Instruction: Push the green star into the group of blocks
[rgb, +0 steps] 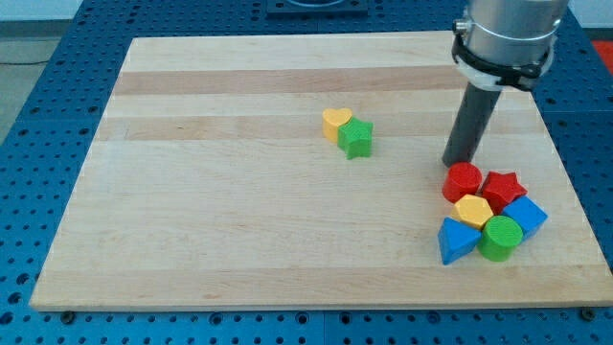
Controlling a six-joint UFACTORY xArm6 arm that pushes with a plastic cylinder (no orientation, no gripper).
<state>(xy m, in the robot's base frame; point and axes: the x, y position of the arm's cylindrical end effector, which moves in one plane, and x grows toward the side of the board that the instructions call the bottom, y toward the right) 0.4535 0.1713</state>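
Note:
The green star (356, 139) lies near the middle of the wooden board (239, 192), touching a yellow heart (336, 122) at its upper left. A group of blocks sits at the view's lower right: a red cylinder (463, 181), a red star (502, 188), a yellow hexagon (473, 211), a blue cube (524, 215), a green cylinder (500, 237) and a blue triangle (456, 241). My tip (457, 161) stands just behind the red cylinder, well to the right of the green star.
The board lies on a blue perforated table (38, 115). The arm's grey body (505, 34) hangs over the board's upper right corner.

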